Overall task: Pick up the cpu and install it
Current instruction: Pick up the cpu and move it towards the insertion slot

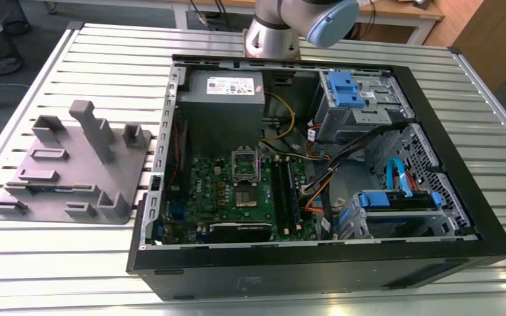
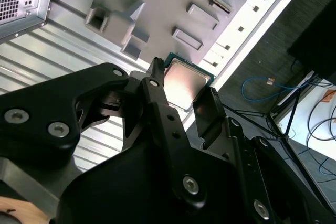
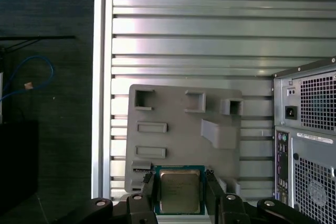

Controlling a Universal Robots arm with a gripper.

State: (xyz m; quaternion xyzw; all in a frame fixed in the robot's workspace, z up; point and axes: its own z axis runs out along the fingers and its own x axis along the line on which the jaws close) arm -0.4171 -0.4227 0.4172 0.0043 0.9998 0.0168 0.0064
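Note:
The cpu [image 3: 179,191], a small square chip with a silver-grey metal top and a green rim, sits between the two black fingers [image 3: 148,192] of my gripper [image 3: 180,196], which is shut on its two opposite edges. In the second wrist view the cpu [image 2: 185,81] is likewise clamped in the gripper [image 2: 182,92]. It hangs well above the grey plastic tray [image 3: 178,114] on the slatted table. The motherboard's socket [image 1: 246,172] lies open inside the computer case [image 1: 323,178]. The arm's base [image 1: 292,26] stands behind the case.
The grey tray with upright posts [image 1: 73,164] lies at the exterior view's left of the case. A grey power supply box [image 1: 222,99], blue drive cages [image 1: 350,92] and cables [image 1: 323,184] crowd the case interior. The table edge [image 3: 102,77] runs near the tray.

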